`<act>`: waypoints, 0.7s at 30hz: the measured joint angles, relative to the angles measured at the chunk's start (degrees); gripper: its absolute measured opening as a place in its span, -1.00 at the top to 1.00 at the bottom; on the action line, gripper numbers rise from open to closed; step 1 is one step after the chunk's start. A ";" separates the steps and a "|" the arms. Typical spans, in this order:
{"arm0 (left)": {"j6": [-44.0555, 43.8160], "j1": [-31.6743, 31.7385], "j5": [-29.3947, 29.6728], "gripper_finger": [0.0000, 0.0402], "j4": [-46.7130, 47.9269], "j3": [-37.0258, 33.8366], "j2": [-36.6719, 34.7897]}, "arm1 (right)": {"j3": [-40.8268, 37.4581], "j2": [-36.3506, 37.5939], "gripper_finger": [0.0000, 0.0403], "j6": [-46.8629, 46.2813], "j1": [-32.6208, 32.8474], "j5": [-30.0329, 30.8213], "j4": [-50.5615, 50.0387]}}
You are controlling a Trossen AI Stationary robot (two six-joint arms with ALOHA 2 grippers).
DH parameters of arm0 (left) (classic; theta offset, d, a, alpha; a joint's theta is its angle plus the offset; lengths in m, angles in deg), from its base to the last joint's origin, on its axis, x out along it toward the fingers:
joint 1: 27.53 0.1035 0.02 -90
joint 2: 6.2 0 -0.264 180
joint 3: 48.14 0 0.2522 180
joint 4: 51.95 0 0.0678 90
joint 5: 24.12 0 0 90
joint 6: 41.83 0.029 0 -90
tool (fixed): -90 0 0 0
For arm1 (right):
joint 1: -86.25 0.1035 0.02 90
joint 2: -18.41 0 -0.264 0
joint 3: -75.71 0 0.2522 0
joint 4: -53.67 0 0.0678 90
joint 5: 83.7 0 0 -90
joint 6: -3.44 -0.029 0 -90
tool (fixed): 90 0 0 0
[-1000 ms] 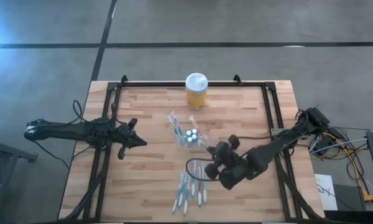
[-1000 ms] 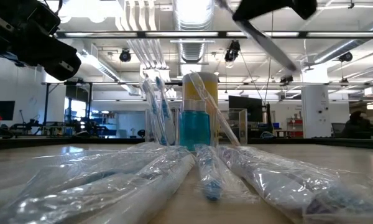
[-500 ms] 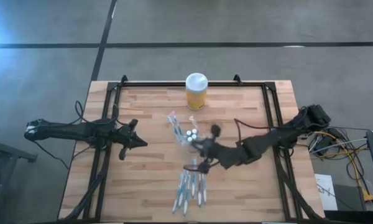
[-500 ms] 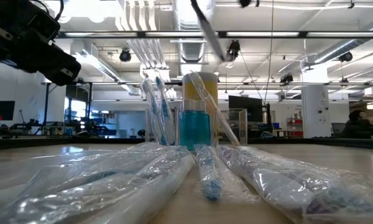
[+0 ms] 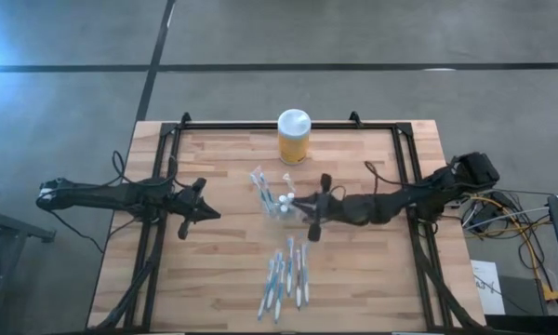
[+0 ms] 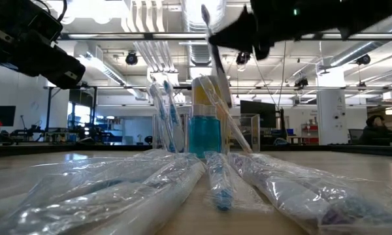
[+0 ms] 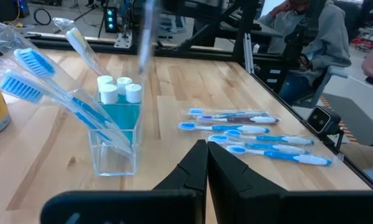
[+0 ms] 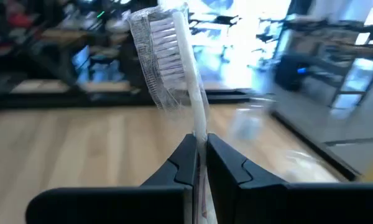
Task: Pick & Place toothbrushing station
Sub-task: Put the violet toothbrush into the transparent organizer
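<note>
The toothbrushing station (image 5: 280, 202) is a see-through holder with blue-tinted cups (image 7: 115, 134). It stands mid-table, with wrapped toothbrushes leaning in it and white caps on top. My right gripper (image 5: 301, 206) hovers just to its right, shut on a wrapped toothbrush (image 8: 174, 62) that also shows in the low view (image 6: 214, 49). At the table's left, my left gripper (image 5: 210, 214) is shut on nothing, its fingers (image 7: 207, 163) pointing toward the station. A pile of wrapped toothbrushes (image 5: 286, 277) lies toward the near edge. My right gripper pinches the wrapped toothbrush by its handle (image 8: 200, 127) between the two fingers. The fingers reach in about level from the table's right and lie across the handle. The brush stands nearly upright, bristle head (image 8: 158, 46) up, lifted clear of the table beside the station.
A yellow jar with a white lid (image 5: 294, 137) stands at the far edge, behind the station. Black frame rails (image 5: 405, 186) run along the table's left and right sides. A person (image 7: 317, 43) sits beyond the table.
My right gripper has swung from above the toothbrush pile toward the far edge and the station, staying at about the same height. It has turned from slanting toward the near edge to pointing left at the station. The wrapped toothbrush went with it and now stands nearly upright.
</note>
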 joint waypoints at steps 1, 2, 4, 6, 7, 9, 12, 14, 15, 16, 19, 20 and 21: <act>0.00 0.00 0.00 0.94 0.04 0.00 0.00 | -1.88 0.28 0.92 -0.29 -0.49 0.57 2.91; 0.00 0.00 0.00 0.94 0.05 0.00 0.02 | -3.89 0.65 0.92 -0.47 -0.87 1.07 5.22; 0.00 0.00 -0.01 0.94 0.04 0.00 0.02 | -6.68 0.81 0.92 -1.54 -1.62 1.11 10.27; -0.01 0.00 0.03 0.94 -0.01 0.00 0.02 | -9.31 0.86 0.92 -3.23 -2.33 0.95 13.09; -0.04 0.00 0.09 0.94 -0.02 0.00 0.02 | -10.30 0.84 0.92 -4.10 -2.73 0.83 13.51; -0.09 0.00 0.42 0.94 -0.34 0.00 0.02 | -12.35 0.75 0.92 -6.16 -3.48 1.05 13.94; -0.30 0.00 0.75 0.94 -0.61 0.00 0.02 | -14.21 0.61 0.92 -9.20 -4.30 1.08 15.11; -0.32 0.01 1.02 0.94 -0.68 0.00 0.02 | -14.96 -0.10 0.92 -10.62 -4.81 0.86 16.10; -0.40 0.01 1.17 0.94 -0.86 0.00 0.02 | -15.31 -0.58 0.92 -11.24 -5.01 0.89 16.33; -0.66 0.02 1.23 0.94 -1.09 0.00 0.02 | -15.47 -1.19 0.92 -11.83 -5.16 1.06 16.79; -1.60 0.01 1.51 0.94 -1.98 0.00 0.04 | -15.50 -3.47 0.92 -12.58 -5.38 1.05 18.93; -1.80 0.00 1.51 0.94 -2.42 0.02 0.02 | -15.50 -4.29 0.92 -13.07 -5.53 1.04 19.06; -1.87 0.02 1.50 0.94 -2.68 0.02 0.02 | -15.50 -5.12 0.92 -13.50 -5.70 0.95 19.05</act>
